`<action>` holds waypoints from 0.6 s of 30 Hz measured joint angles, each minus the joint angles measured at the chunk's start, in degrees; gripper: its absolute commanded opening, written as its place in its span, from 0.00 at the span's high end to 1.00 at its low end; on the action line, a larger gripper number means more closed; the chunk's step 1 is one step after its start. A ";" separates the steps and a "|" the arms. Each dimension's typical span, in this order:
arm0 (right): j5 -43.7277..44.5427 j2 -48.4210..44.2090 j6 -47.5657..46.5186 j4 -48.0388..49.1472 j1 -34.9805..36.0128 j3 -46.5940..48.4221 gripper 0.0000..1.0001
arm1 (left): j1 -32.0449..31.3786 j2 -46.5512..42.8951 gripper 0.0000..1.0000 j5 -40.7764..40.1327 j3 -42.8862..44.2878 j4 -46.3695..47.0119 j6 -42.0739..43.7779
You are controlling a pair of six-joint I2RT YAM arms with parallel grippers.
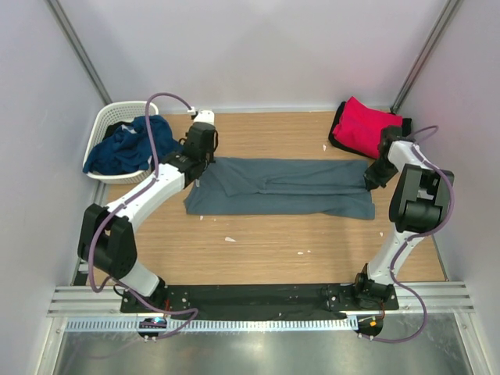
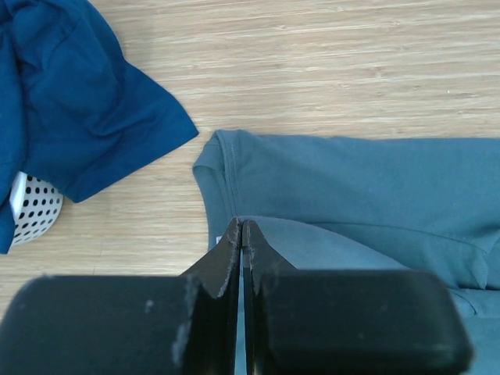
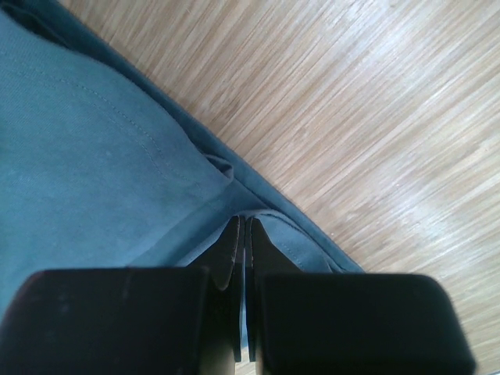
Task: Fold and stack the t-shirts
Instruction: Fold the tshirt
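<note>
Progress check, shirt folding.

- Finished, by my reading: a red shirt (image 1: 366, 125) lay folded at the far right corner of the table (image 1: 273, 246), on top of a black shirt (image 1: 337, 130). Only the edges of the black one showed, so I could not tell how well it was folded.
- In hand: a grey-blue shirt (image 1: 281, 187) lay flat in the middle of the table. Its sides appeared to have been turned in, making one long band. The crosswise folds and the move to the stack were judged not yet done.
- Waiting: a navy shirt (image 1: 129, 144) was heaped unfolded in and over the white basket (image 1: 109, 117) at the far left. I could not tell whether anything lay beneath it.

Orientation: the band's long axis ran left to right, roughly parallel to the near edge of the table. Its left end showed a stitched, ribbed edge, either collar or sleeve hem; I could not tell which. A straight hem lay at the right end.

Pincers:
- The left pincer (image 1: 198, 182) was fully closed, with its tips raised above the band's left end.
- The right pincer (image 1: 373, 182) was also fully closed, with its tips at the right end just inside the hem.
- Neither wrist view showed whether a layer of cloth was nipped between the fingers.
</note>
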 measured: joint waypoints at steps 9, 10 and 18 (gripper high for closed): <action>0.02 2.23 0.02 1.09 0.00 0.76 0.99 | 0.07 3.78 1.00 -0.02 1.51 1.64 0.07; 0.02 2.45 0.02 1.09 0.00 0.92 0.99 | 0.11 4.20 1.00 -0.02 1.73 1.66 0.04; 0.11 3.26 0.11 1.53 0.00 2.08 0.85 | 0.37 9.25 1.00 -0.31 3.82 1.99 -0.76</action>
